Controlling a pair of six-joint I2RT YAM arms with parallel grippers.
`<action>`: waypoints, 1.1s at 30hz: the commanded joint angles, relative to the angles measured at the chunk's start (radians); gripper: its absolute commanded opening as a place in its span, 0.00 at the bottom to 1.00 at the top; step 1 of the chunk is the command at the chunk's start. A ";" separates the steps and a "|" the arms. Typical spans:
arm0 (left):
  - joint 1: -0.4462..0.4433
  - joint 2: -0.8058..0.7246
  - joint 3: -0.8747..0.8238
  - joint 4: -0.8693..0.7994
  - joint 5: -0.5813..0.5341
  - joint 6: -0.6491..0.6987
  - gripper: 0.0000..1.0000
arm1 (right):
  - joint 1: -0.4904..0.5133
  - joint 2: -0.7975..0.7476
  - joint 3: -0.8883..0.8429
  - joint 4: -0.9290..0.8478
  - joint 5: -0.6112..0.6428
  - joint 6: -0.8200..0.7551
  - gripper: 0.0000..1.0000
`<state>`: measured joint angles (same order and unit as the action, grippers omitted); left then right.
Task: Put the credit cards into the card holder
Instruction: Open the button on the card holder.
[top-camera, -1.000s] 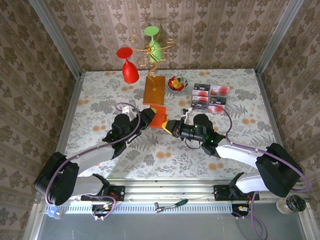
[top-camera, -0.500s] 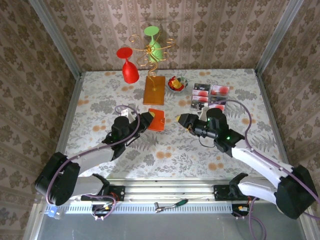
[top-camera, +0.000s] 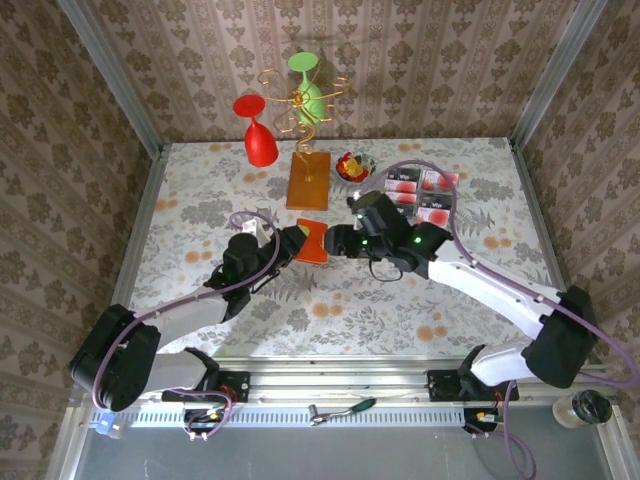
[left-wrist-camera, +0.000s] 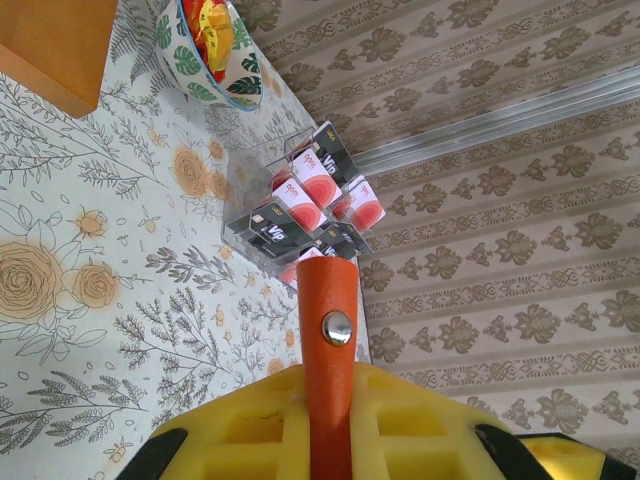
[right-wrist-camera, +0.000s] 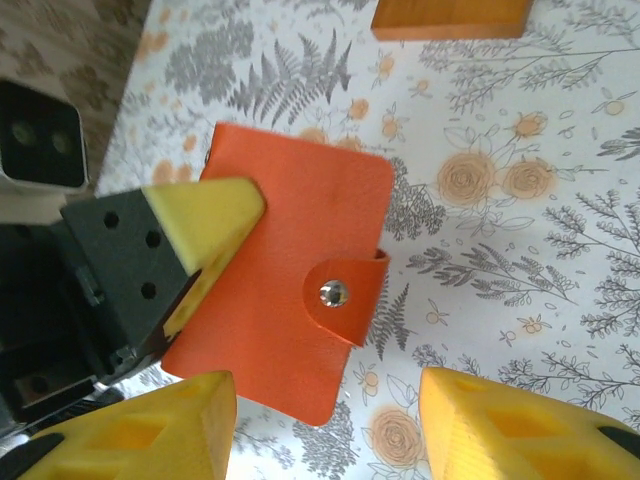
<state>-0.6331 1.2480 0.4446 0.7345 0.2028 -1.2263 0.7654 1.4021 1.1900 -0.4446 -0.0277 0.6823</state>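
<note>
The left claw (top-camera: 296, 243) is clenched on the holder (top-camera: 313, 240), pinching its 9 o'clock edge in the top view. From the left wrist, the orange edge stands squeezed between the two yellow fingers (left-wrist-camera: 230, 435). The right claw (top-camera: 336, 242) is released. Its jaws stand apart at the holder's 3 o'clock side, and in the right wrist view they sit at 7 and 5 o'clock, low in the frame, with no clear touch on the leather. The flowered table (top-camera: 200, 200) carries everything but the holder, and both arms reach in from 6 o'clock toward its middle. At 12 o'clock from the holder stands an orange-brown block (top-camera: 308, 180) bearing a gold wire stand (top-camera: 300, 105). A red glass (top-camera: 258, 138) is at the block's 11 o'clock and a green glass (top-camera: 309, 88) at its 12 o'clock. A small patterned bowl (top-camera: 353, 166) of red and yellow pieces sits just beside the block, at its 3 o'clock. The holder is near the table's middle, folded shut, its strap lapped over the front face. It is raised off the cloth. The cards (top-camera: 420, 182) are at 2 o'clock from the holder, well apart from it. They are propped in a clear rack, some dark with a white mark, others pale with a red spot, and the right arm's cable crosses part of them. A metal stud (right-wrist-camera: 333, 292) fastens the strap.
</note>
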 joint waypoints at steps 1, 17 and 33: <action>0.007 -0.018 0.003 0.032 0.009 0.021 0.00 | 0.023 0.054 0.065 -0.079 0.086 -0.059 0.52; 0.000 -0.016 0.007 0.041 0.008 0.009 0.00 | 0.032 0.231 0.132 -0.049 0.131 -0.050 0.42; -0.019 -0.016 0.004 0.048 -0.002 0.011 0.00 | -0.117 0.169 -0.247 0.153 0.059 0.048 0.00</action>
<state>-0.6476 1.2533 0.4427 0.7151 0.1982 -1.2266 0.6765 1.5810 0.9863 -0.2802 0.0040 0.7033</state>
